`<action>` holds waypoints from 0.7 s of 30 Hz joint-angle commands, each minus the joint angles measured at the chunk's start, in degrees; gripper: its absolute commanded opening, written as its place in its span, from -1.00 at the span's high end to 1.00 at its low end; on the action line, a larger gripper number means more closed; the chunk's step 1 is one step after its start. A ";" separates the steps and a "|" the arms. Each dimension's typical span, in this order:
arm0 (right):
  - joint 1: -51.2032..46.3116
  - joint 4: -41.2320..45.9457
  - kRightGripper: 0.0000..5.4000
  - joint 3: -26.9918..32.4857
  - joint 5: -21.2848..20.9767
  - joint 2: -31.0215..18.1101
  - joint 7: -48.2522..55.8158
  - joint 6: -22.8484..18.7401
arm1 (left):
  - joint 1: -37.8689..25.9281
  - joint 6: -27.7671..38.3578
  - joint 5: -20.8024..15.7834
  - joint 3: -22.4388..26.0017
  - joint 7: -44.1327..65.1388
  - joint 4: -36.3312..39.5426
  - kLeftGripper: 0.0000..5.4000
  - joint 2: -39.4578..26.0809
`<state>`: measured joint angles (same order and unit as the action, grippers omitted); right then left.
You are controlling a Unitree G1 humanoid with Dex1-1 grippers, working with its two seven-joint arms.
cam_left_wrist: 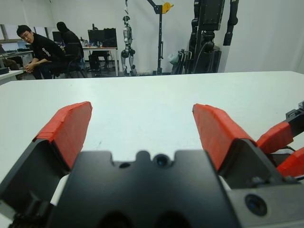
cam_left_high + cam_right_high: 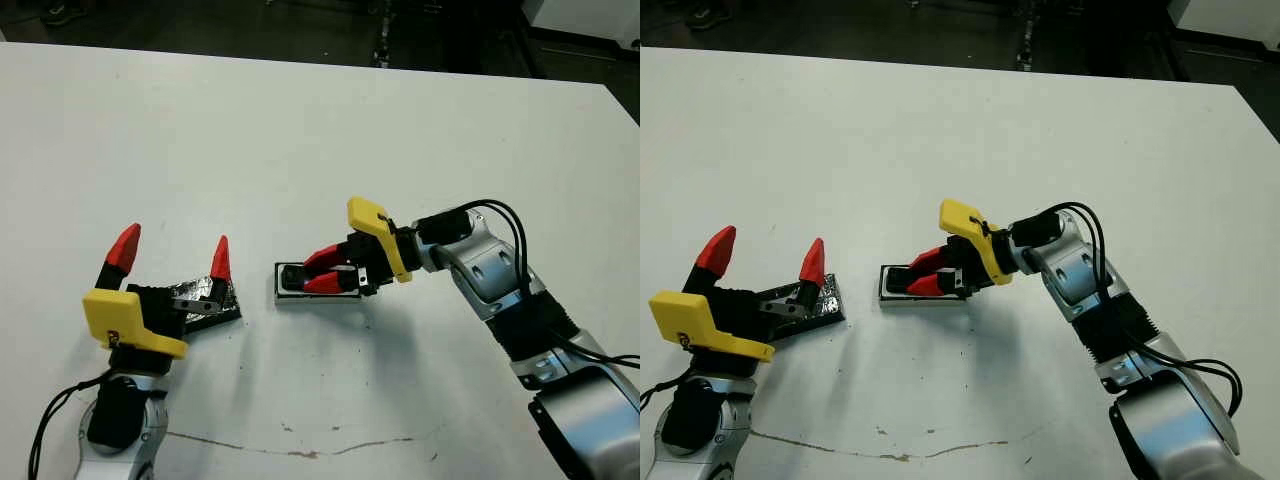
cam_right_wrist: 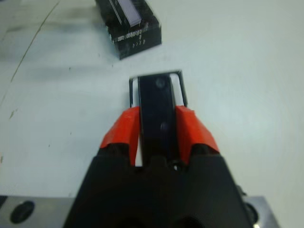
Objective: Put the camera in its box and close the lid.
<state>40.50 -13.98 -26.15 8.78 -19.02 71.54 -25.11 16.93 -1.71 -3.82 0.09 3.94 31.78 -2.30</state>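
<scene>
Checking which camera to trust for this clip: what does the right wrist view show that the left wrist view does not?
Only the right wrist view shows the camera clamped in the right gripper over the box, with the lid beyond on the table. Only the left wrist view shows the open left gripper, a seated person and equipment stands beyond the table. Both show the white table and the right gripper's red fingers.

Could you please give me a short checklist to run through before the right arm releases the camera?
1. Right end effector gripping the camera: ok.
2. Camera lined up over the box: ok.
3. Camera fully seated in the box: cannot tell.
4. Lid off the box, lying beside it: ok.
5. Left end effector open above the lid: ok.
6. Table around the box free of clutter: ok.
</scene>
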 commanded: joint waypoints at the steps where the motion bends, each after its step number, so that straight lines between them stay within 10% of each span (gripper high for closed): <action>1: -2.00 -1.90 0.04 -1.44 -2.01 -2.55 1.14 0.66 | 0.36 -0.41 0.34 -0.03 -0.16 0.13 -1.00 -0.25; 21: -0.91 1.08 -1.00 5.61 0.84 -5.51 3.34 6.20 | 0.71 -0.71 -0.26 -0.13 0.00 -0.01 -1.00 -0.14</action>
<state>39.91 -13.78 -21.41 9.02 -23.19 74.81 -18.99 17.05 -1.77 -4.02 -0.06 3.96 31.79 -2.29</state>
